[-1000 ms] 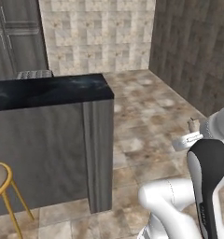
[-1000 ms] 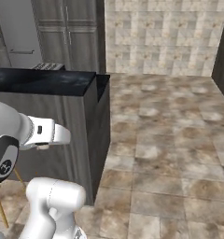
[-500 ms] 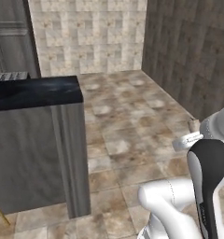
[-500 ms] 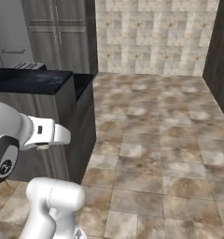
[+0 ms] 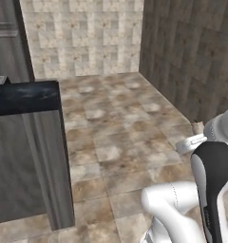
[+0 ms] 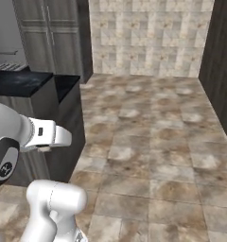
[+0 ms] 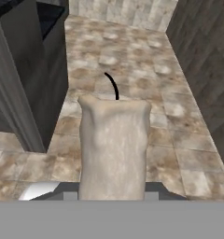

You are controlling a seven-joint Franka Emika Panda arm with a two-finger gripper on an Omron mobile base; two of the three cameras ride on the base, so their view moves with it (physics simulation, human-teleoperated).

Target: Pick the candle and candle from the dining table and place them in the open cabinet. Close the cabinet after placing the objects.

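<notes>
A cream-beige lumpy candle (image 7: 113, 144) with a curved black wick stands close in the hand view, and my gripper (image 7: 112, 189) is shut on its base. Its top pokes up beside the white hand (image 5: 189, 142) as a small beige candle (image 5: 197, 127) at the right of the left base view. The dining table (image 5: 24, 97), black marbled top over a grey front, ends at the left; its corner (image 6: 25, 82) is above the arm in the right base view, and its end panel (image 7: 25, 79) is in the hand view. The open cabinet is out of view.
Tall grey panelled doors (image 6: 49, 40) stand behind the table end. A mottled tile floor (image 5: 116, 118) stretches ahead to a tiled back wall (image 6: 148, 38). A dark wood-grain wall (image 5: 192, 57) closes the right side.
The whole picture has shifted: the base has moved sideways to the right, so the table slides left and more floor and the dark right wall come in. The candle stays in the shut gripper.
</notes>
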